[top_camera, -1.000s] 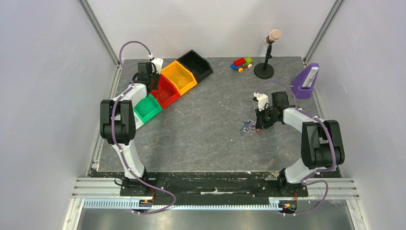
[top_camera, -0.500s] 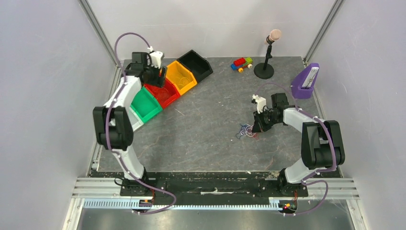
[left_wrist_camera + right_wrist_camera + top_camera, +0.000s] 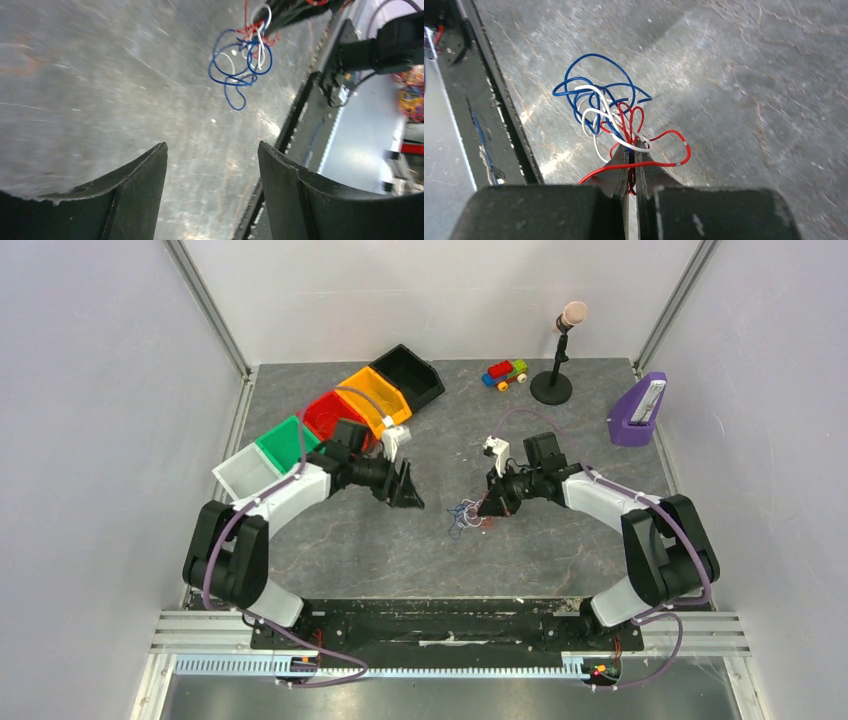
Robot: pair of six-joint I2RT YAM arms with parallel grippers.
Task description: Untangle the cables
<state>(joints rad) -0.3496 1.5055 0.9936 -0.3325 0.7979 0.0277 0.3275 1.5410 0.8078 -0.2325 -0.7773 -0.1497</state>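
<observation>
The cables (image 3: 606,112) look smooth and glossy (plastic-sheathed), the grey table (image 3: 749,75) mottled with a dull sheen.

This is a robotics lab test cell. Plain grey walls framed by aluminium posts (image 3: 205,305) enclose a dark, stone-patterned table (image 3: 420,550), and two arms (image 3: 290,492) are bolted to a metal rail (image 3: 440,625) at its near edge. Coloured sorting bins (image 3: 372,390), a toy truck (image 3: 505,373) and a microphone on a stand (image 3: 553,386) sit at the back.
</observation>
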